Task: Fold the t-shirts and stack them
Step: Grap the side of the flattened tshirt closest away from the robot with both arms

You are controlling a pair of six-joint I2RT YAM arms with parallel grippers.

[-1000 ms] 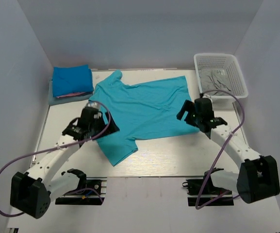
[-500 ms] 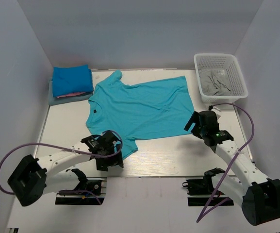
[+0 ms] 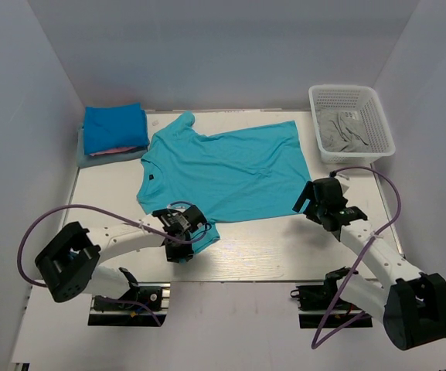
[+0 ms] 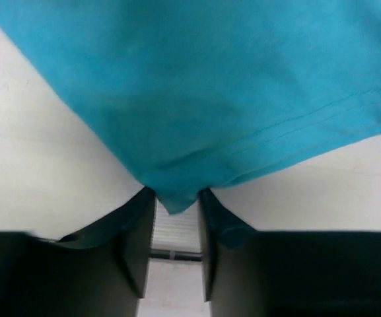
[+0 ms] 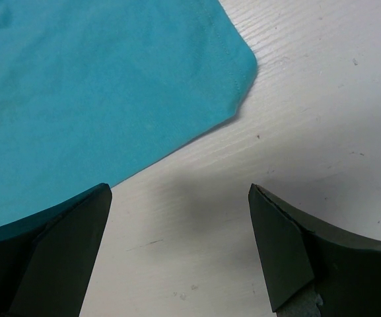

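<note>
Turquoise t-shirt flat across mid-tabletop, one sleeve reaching the near edge under the left gripper.

Left wrist: risks a shallow bite slipping off on the lift. Narrowed around the sleeve hem, fabric bunched between the fingers; cannot tell whether clamped.

Right wrist: right gripper spread wide, holding nothing, hem corner just ahead.

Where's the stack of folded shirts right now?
In the top view, the folded stack sits at the table's far left corner, just left of the spread turquoise t-shirt, opposite the white basket.
</note>
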